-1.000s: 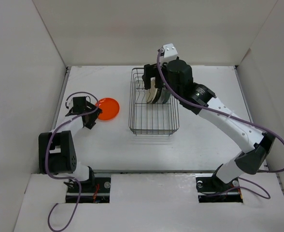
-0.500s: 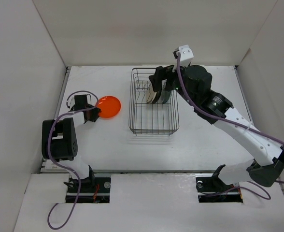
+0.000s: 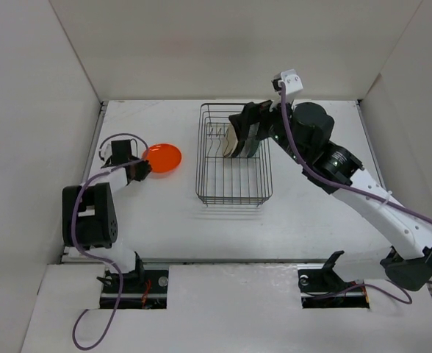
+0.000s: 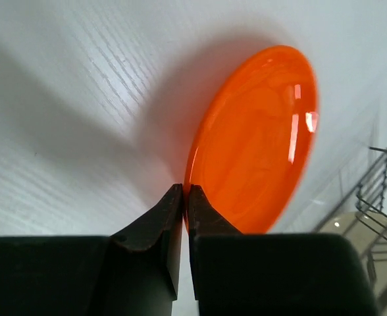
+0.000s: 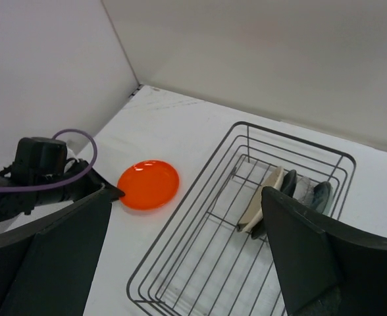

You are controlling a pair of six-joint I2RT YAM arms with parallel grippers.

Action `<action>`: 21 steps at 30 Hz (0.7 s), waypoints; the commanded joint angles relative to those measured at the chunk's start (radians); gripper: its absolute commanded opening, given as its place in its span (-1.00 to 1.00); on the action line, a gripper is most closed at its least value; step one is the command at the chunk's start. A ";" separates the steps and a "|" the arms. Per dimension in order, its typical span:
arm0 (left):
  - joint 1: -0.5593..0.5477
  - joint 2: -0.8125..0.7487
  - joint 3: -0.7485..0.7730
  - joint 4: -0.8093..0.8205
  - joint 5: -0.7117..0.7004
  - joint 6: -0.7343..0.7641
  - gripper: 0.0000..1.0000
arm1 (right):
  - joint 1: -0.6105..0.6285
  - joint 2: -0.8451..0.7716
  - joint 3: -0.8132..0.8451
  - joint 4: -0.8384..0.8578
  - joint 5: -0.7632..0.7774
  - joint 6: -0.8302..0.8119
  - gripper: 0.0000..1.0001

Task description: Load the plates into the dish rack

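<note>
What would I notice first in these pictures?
The bright orange plate on the white table, left of the rack, its rim pinched by the left end effector. Next, that dark wire rack in the middle, with a few plates standing on edge at its far end, and the right end effector open above it.

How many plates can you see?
4. The round glossy orange plate is left of the rack, pinched at its rim by the left gripper. A cream plate, a black plate and a blue-green plate stand in the dark wire dish rack; others may hide there.
</note>
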 commanded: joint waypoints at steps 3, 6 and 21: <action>-0.016 -0.325 0.032 -0.059 -0.072 0.117 -1.00 | -0.035 0.009 -0.049 0.135 -0.218 0.003 1.00; -0.039 -0.447 0.121 -0.073 -0.031 0.258 -1.00 | -0.071 0.009 -0.058 0.197 -0.383 0.003 1.00; -0.064 -0.728 0.080 0.185 0.436 0.370 -1.00 | -0.207 0.306 0.118 0.364 -0.763 0.106 1.00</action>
